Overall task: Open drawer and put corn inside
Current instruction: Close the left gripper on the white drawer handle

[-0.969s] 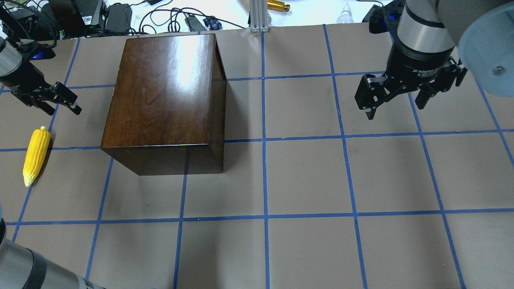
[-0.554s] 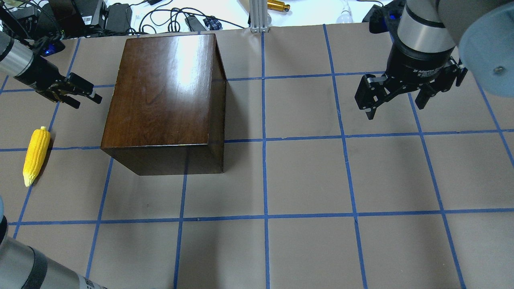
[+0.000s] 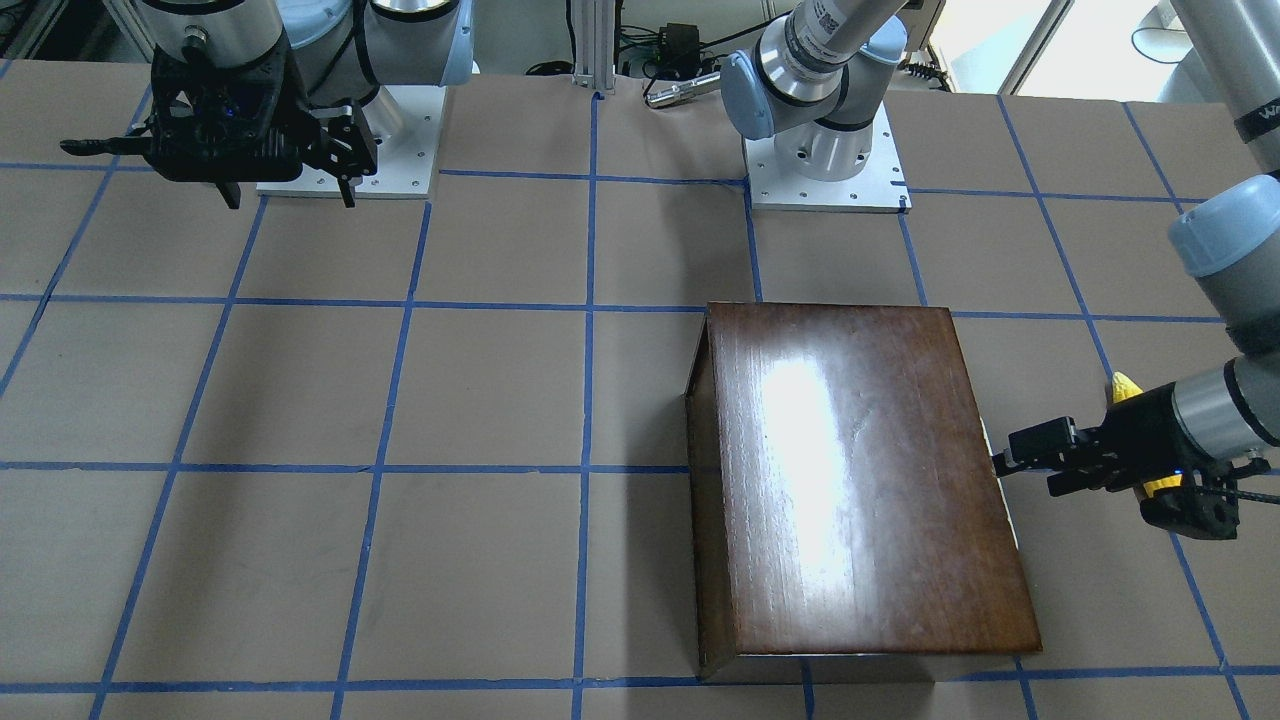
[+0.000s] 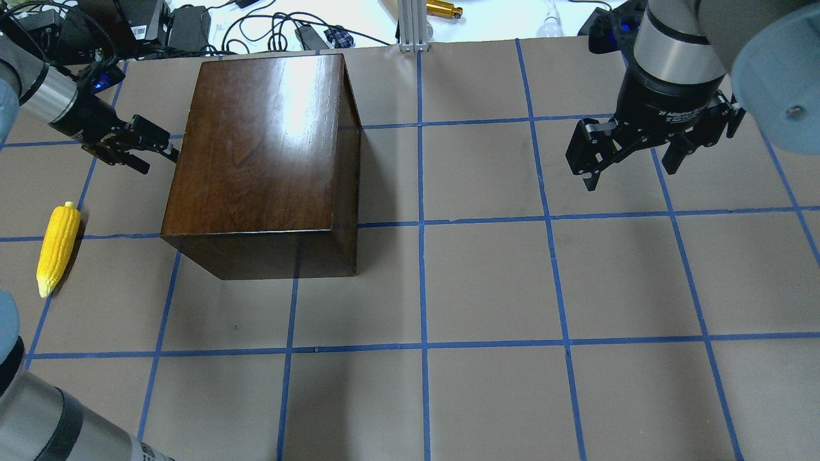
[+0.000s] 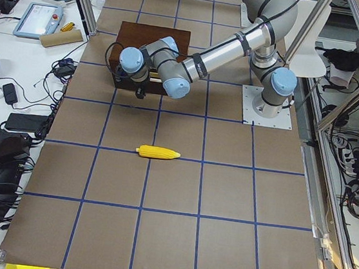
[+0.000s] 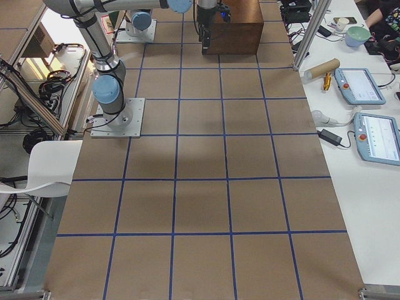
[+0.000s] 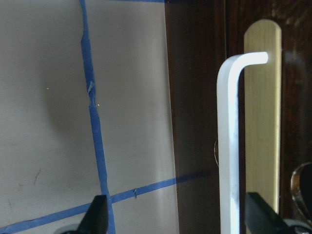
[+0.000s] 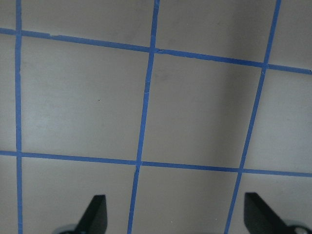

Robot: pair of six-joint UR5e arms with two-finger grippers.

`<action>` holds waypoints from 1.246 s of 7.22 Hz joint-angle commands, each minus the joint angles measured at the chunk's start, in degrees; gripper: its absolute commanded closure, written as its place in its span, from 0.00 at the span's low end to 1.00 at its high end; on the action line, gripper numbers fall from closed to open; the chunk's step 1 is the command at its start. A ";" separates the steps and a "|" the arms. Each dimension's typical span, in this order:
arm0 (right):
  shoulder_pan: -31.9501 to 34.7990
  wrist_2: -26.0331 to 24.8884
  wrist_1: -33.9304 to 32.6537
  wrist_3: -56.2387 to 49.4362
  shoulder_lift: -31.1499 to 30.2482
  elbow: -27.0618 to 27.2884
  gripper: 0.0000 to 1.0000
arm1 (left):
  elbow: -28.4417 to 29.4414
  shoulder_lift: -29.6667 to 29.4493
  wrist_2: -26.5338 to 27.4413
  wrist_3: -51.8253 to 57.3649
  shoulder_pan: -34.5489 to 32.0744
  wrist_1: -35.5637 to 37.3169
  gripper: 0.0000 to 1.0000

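Note:
The dark-brown wooden box (image 4: 262,147) stands left of centre on the table. Its drawer front (image 7: 195,97) faces my left side and sits flush with the box, with a pale bar handle (image 7: 229,146) on it. My left gripper (image 4: 157,152) is open, level with the box's left face, and the handle lies between its fingers in the left wrist view. The yellow corn (image 4: 57,246) lies on the table at the left edge, apart from the gripper; it also shows in the exterior left view (image 5: 158,152). My right gripper (image 4: 631,173) is open and empty above the table at the right.
Cables and power bricks (image 4: 186,25) lie beyond the table's far edge, next to an aluminium post (image 4: 413,25). Blue tape lines (image 4: 423,288) divide the brown table surface into squares. The robot bases (image 3: 825,165) stand on the near side.
My left gripper has moved right and slightly away from me, from above the corn up to the box's left face. The right arm, the corn and the box have not moved.

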 commanded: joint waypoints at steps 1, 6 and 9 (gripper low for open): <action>0.00 -0.04 0.00 0.05 0.01 0.00 0.00 | 0.01 -0.74 0.02 -0.07 -0.45 0.33 0.00; 0.00 -0.04 0.00 0.05 -0.07 0.00 0.00 | 0.01 -2.68 0.28 0.28 -0.45 0.24 0.00; 0.00 -0.04 0.00 -0.04 -0.07 0.00 0.00 | 0.27 -2.76 0.46 0.54 -0.01 0.33 0.00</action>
